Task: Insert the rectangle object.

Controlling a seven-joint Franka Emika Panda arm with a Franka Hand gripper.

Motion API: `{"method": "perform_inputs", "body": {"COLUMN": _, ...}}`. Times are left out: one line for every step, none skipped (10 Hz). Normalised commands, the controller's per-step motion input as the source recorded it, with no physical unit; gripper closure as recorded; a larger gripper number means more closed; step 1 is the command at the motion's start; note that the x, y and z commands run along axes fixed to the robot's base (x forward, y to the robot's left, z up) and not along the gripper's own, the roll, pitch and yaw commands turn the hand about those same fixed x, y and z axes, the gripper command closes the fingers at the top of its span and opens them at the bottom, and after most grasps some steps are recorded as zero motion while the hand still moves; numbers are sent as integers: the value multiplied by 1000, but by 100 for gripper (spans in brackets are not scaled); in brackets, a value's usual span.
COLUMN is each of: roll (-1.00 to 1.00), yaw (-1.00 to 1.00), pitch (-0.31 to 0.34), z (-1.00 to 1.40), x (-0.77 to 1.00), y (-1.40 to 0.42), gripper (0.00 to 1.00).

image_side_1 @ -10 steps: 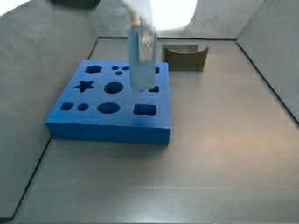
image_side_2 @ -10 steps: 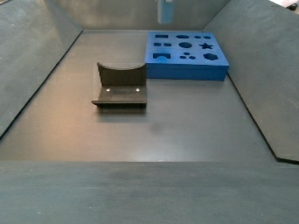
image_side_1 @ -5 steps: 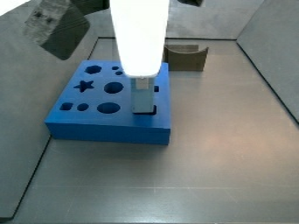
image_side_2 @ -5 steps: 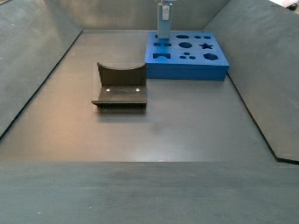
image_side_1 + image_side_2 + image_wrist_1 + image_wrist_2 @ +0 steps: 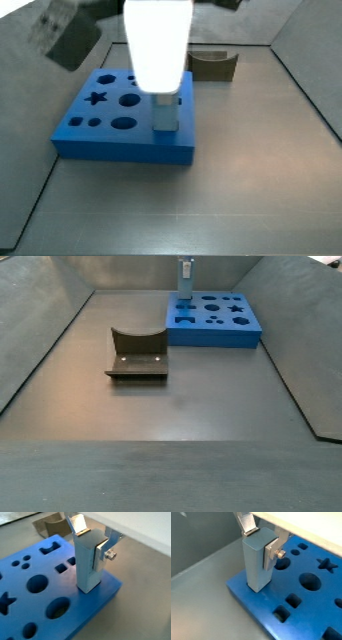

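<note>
The rectangle object (image 5: pixel 87 567) is a pale grey-blue bar standing upright with its lower end in a hole near a corner of the blue board (image 5: pixel 40 607). It also shows in a wrist view (image 5: pixel 258 564) and in both side views (image 5: pixel 163 112) (image 5: pixel 185 284). My gripper (image 5: pixel 92 541) is shut on the bar's upper end, its silver fingers (image 5: pixel 100 551) pressing on opposite sides; it shows the same in a wrist view (image 5: pixel 261 540). In a side view the pale gripper body (image 5: pixel 160 40) hides the bar's upper part. The blue board (image 5: pixel 107 125) (image 5: pixel 214 321) has several shaped cut-outs.
A dark olive U-shaped block stands on the grey floor, beyond the board in a side view (image 5: pixel 214 64) and nearer the camera in a side view (image 5: pixel 136 353). Grey walls (image 5: pixel 27 346) enclose the floor on the sides and back.
The gripper has come down with the bar from above the board; the bar's lower end now sits in the hole near the board's corner.
</note>
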Motion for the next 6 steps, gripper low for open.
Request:
{"method": "perform_inputs", "body": {"roll": -46, "yaw": -340, "pitch": 0, "z": -503, "x": -103, "y": 0, "gripper": 100}}
{"method": "perform_inputs", "body": {"roll": -50, "yaw": -423, "pitch": 0, "z": -606, "x": -26, "y": -160, "gripper": 100}}
{"method": "perform_inputs", "body": {"roll": -4, "yaw": -377, "pitch": 0, "z": -697, "x": 0, "y": -231, "gripper": 100}}
{"method": "perform_inputs", "body": {"roll": 0, "yaw": -289, "pitch": 0, "z": -703, "x": 11, "y": -309, "gripper": 100}}
{"method": "perform_inputs", "body": {"roll": 47, "yaw": -249, "pitch": 0, "z": -683, "x": 29, "y": -360, "gripper": 100}}
{"method": "perform_inputs", "body": {"roll": -4, "yaw": -54, "pitch": 0, "z": -231, "x": 129, "y": -103, "gripper": 100}}
